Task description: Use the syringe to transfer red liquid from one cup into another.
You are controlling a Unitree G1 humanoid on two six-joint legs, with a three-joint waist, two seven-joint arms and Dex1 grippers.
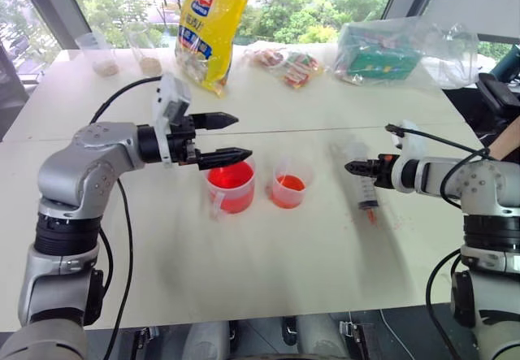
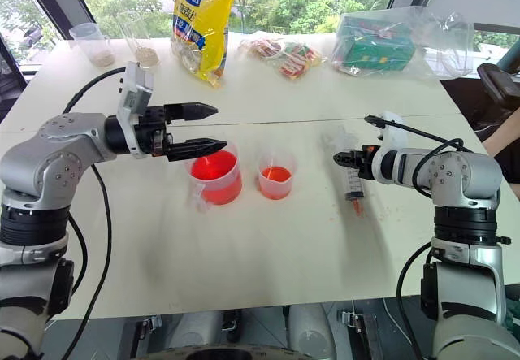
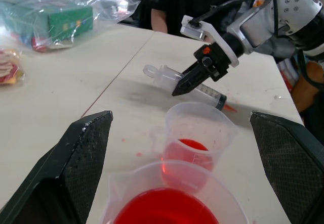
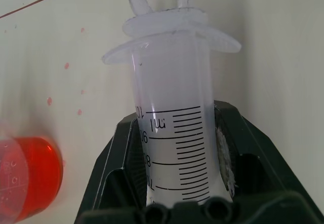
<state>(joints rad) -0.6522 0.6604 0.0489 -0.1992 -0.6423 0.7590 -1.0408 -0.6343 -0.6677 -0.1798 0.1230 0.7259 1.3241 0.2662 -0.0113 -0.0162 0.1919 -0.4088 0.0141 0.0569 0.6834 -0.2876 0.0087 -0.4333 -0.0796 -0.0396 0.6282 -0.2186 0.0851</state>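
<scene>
The syringe (image 1: pixel 367 191) lies flat on the white table (image 1: pixel 268 279), clear, with a red-tinted tip toward the near edge. My right gripper (image 1: pixel 349 167) straddles its barrel (image 4: pixel 172 107); the pads (image 4: pixel 225 148) sit slightly off the barrel, so the gripper is open. The larger handled cup (image 1: pixel 230 185) holds red liquid (image 3: pixel 162 211). The smaller handled cup (image 1: pixel 289 188) beside it has a shallow layer of red liquid. My left gripper (image 1: pixel 244 137) hovers level just above the larger cup's rim, open and empty.
Red droplets dot the table near the syringe. At the back stand a yellow bag (image 1: pixel 213 27), two clear cups with beige powder (image 1: pixel 99 54), snack packets (image 1: pixel 288 63) and a plastic-wrapped green box (image 1: pixel 382 51). A person's arm (image 1: pixel 508 140) shows at the right edge.
</scene>
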